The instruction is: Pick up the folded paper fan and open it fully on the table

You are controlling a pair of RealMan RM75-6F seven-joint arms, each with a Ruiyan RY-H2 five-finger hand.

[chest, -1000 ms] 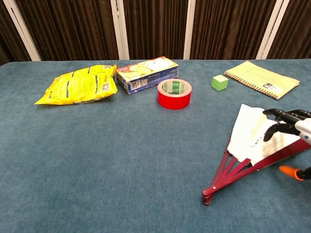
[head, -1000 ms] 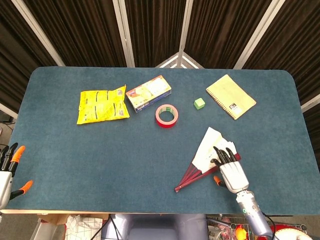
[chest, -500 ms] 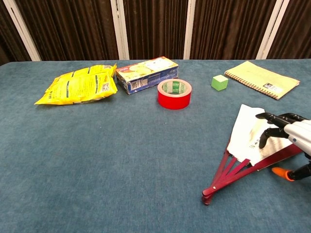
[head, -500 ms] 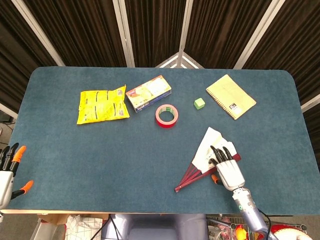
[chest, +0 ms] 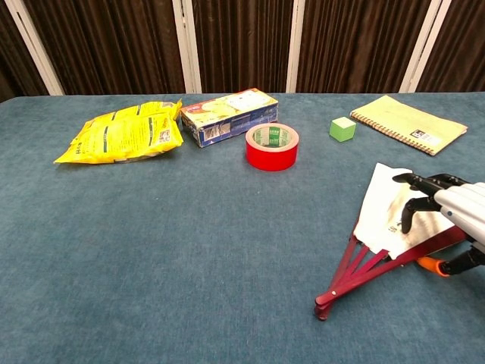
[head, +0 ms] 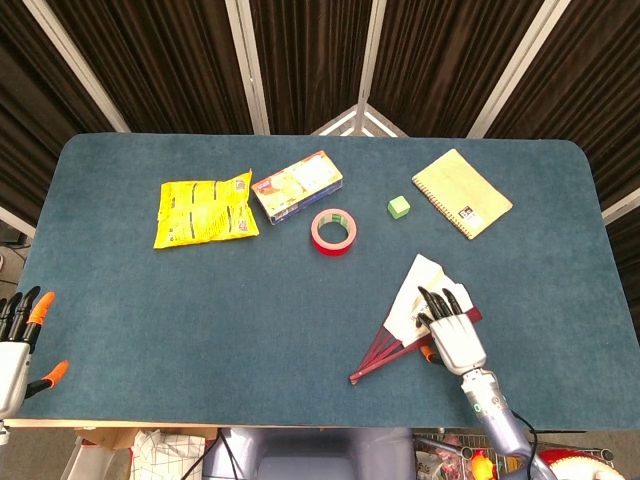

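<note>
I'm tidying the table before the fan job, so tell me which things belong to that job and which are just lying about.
Belongs to the job:
- white paper fan with red ribs, partly spread
- right hand, fingers resting on the fan

Just lying about:
- yellow snack bag
- blue and yellow box
- red tape roll
- small green cube
- yellow spiral notebook

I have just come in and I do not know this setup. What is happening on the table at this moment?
The robot's right hand lies with its fingers spread over a paper fan with red ribs, near the table's front right. The fan is only partly open, its ribs meeting at the pivot. The left hand waits open at the table's front left corner. A yellow bag, a box, red tape, a green cube and a notebook lie untouched.
</note>
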